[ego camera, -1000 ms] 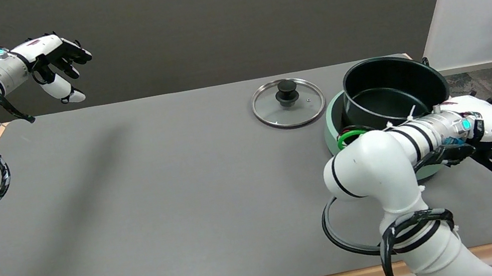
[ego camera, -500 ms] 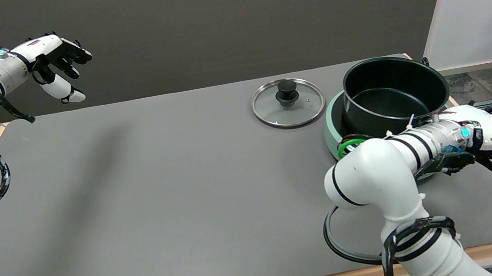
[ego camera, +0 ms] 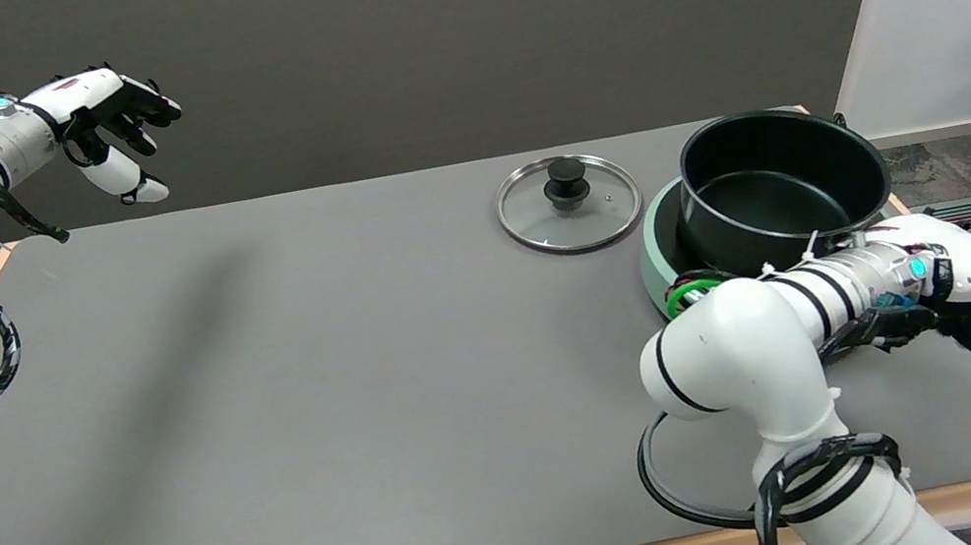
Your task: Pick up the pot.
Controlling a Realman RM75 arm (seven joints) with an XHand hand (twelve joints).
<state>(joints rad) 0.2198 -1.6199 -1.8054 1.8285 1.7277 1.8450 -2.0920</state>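
At the table's (ego camera: pixel 268 401) four o'clock edge, the right hand (ego camera: pixel 967 282) is beside the pot, fingers apparently closed; the lift itself has not begun.

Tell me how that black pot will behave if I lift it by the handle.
The pot looks rigid metal, so it shouldn't flex. It's open and looks empty, its lid lying apart, so probably moderate weight. With the robot hand beside the pot, it may tip away, and could catch in the green base.

A single head view looks down and across the worktop (ego camera: pixel 317 392) from above its near side, moderately close.
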